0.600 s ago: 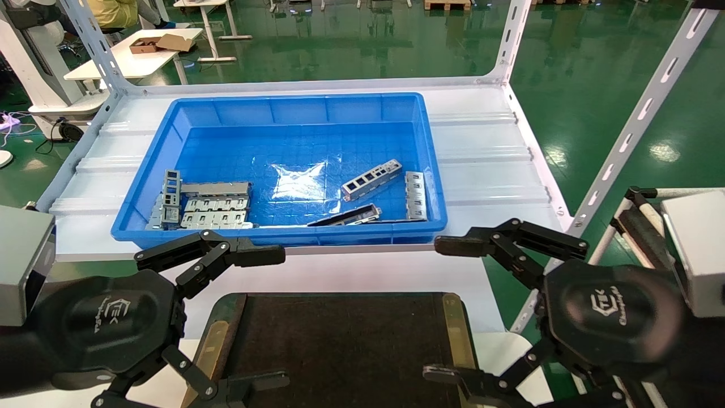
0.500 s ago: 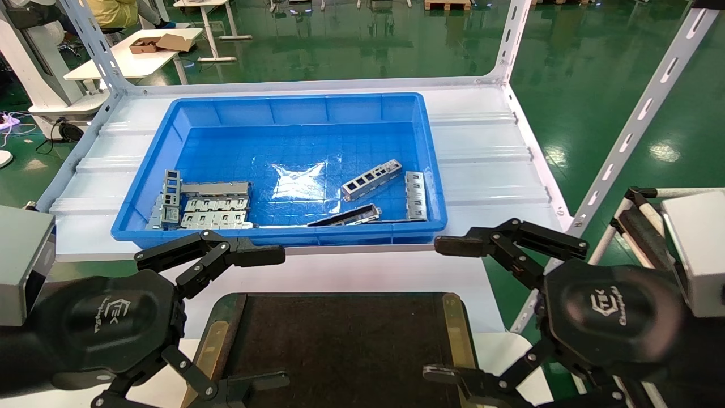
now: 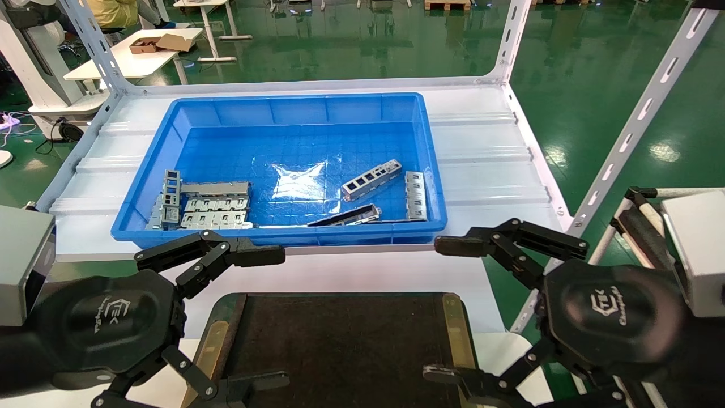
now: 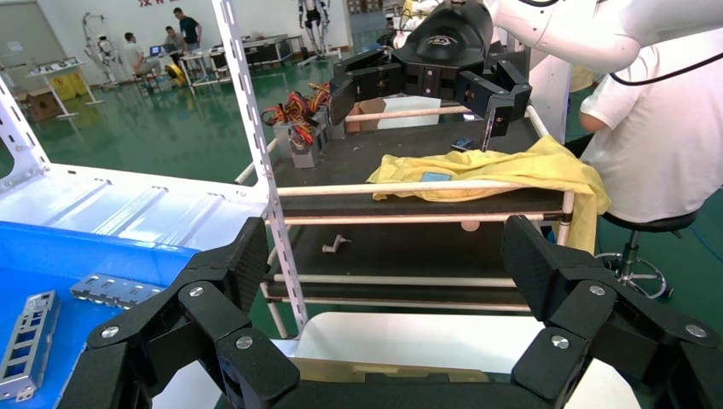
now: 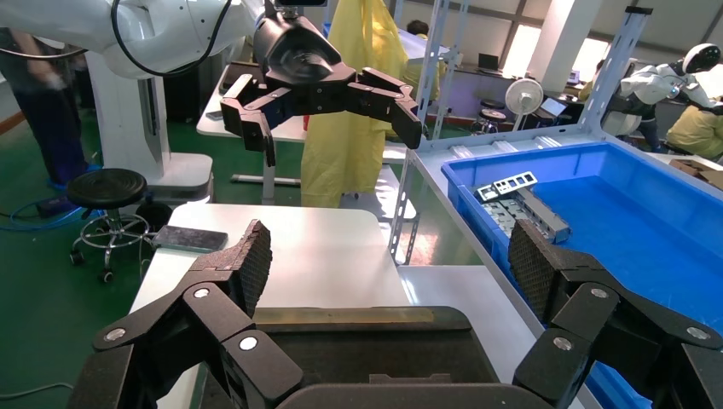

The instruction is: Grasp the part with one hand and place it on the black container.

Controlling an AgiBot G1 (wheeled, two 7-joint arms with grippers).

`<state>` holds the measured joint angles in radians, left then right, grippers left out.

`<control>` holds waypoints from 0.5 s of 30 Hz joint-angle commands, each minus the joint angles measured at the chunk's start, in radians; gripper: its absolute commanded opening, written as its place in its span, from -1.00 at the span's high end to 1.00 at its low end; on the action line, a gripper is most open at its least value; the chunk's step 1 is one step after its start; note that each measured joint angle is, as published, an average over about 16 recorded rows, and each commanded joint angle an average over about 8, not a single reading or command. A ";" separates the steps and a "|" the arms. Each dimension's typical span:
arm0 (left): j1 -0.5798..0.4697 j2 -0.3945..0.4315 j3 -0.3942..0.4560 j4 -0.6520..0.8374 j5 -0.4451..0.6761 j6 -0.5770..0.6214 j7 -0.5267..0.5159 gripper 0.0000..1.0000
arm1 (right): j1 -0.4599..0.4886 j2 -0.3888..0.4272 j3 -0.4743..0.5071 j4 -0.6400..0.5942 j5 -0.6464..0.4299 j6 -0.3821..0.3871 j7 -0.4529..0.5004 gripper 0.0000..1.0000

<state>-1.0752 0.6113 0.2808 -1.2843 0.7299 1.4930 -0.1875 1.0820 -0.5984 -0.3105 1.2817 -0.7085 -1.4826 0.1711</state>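
The part [image 3: 371, 179], a slim light-silver channel with a row of rectangular cutouts, lies at an angle in the right half of the blue bin [image 3: 147, 170]. The black container [image 3: 340, 345] sits at the near edge between my two grippers; it also shows in the right wrist view [image 5: 367, 349]. My left gripper [image 3: 271, 317] is open and empty over the container's left side. My right gripper [image 3: 444, 309] is open and empty over its right side. Both hang short of the bin, apart from the part.
A darker slim bar [image 3: 345, 216] lies by the bin's near wall. Flat grey slotted plates [image 3: 215, 212] are stacked at its near left. Another slotted piece [image 3: 415, 195] lies at its right. White rack posts [image 3: 628, 136] rise at the right. A cart with yellow cloth [image 4: 477, 170] stands beyond.
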 commanded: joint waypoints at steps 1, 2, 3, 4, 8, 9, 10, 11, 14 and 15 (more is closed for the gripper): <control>0.000 0.000 0.000 0.000 0.000 0.000 0.000 -1.00 | 0.000 0.000 0.000 0.000 0.000 0.000 0.000 -1.00; 0.000 0.000 0.000 0.000 0.000 0.000 0.000 -1.00 | 0.000 0.000 0.000 0.000 0.000 0.000 0.000 -1.00; 0.000 0.000 0.000 0.000 0.000 0.000 0.000 -1.00 | 0.000 0.000 0.000 0.000 0.000 0.000 0.000 -1.00; 0.000 0.000 0.000 0.000 0.000 0.000 0.000 -1.00 | 0.000 0.000 0.000 0.000 0.000 0.000 0.000 -1.00; 0.000 0.000 0.000 0.000 0.000 0.000 0.000 -1.00 | 0.000 0.000 0.000 0.000 0.000 0.000 0.000 -1.00; 0.000 0.000 0.000 0.000 0.000 0.000 0.000 -1.00 | 0.000 0.000 0.000 0.000 0.000 0.000 0.000 -1.00; 0.000 0.000 0.000 0.000 0.000 0.000 0.000 -1.00 | 0.000 0.000 0.000 0.000 0.000 0.000 0.000 -1.00; 0.000 0.000 0.000 0.000 0.000 0.000 0.000 -1.00 | 0.000 0.000 0.000 0.000 0.000 0.000 0.000 -1.00; 0.000 0.000 0.000 0.000 0.000 0.000 0.000 -1.00 | 0.000 0.000 0.000 0.000 0.000 0.000 0.000 -1.00; 0.000 0.000 0.000 0.000 0.000 0.000 0.000 -1.00 | 0.000 0.000 0.000 0.000 0.000 0.000 0.000 -1.00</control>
<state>-1.0752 0.6113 0.2808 -1.2843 0.7299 1.4930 -0.1875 1.0820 -0.5985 -0.3105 1.2817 -0.7085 -1.4826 0.1711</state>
